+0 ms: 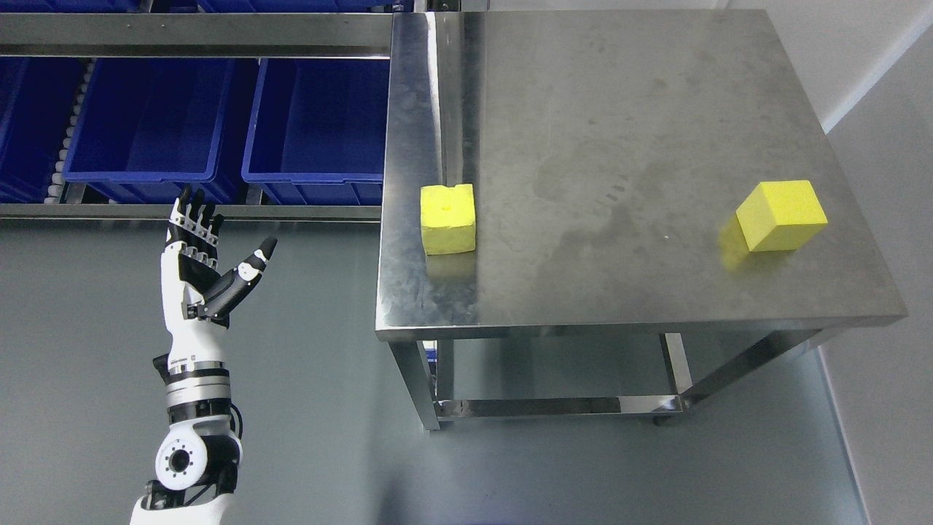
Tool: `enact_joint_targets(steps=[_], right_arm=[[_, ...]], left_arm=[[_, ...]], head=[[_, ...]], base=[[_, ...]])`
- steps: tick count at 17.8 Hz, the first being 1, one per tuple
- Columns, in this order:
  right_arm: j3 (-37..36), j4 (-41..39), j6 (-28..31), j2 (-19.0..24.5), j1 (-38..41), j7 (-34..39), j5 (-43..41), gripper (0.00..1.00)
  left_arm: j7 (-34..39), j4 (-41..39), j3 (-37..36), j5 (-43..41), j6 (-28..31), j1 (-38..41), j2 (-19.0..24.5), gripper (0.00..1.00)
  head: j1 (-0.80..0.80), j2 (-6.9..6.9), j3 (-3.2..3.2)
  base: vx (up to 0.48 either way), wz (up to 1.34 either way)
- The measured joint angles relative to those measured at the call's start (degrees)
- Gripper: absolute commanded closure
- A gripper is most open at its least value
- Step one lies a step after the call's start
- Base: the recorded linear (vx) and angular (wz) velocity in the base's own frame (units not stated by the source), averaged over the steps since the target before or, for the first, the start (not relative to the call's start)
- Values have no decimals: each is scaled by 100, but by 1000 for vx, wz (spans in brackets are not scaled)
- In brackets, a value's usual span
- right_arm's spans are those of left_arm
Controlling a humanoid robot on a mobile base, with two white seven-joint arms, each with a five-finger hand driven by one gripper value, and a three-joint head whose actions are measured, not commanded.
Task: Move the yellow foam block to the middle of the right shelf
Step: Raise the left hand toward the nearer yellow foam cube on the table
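Note:
Two yellow foam blocks lie on a steel table [619,131]. One block [447,217] sits near the table's left edge, with a small notch in its top. The other block [781,215] sits near the right edge, turned at an angle. My left hand [211,251] is raised over the floor to the left of the table, well apart from both blocks. Its fingers are spread and the thumb points right; it holds nothing. The right arm is out of view.
A steel rack [189,44] at the upper left holds blue plastic bins [153,120] [317,124]. Grey floor lies below the hand and in front of the table. A pale wall runs along the right side.

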Motion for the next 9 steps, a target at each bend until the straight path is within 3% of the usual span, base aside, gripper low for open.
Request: enact_joint_targets(steps=[9], right_arm=[[0, 0, 1, 0, 0, -1, 0, 0]], left_arm=[[8, -20, -14, -7, -22, -153, 0, 0]], head=[[0, 0, 0]], base=[[0, 0]])
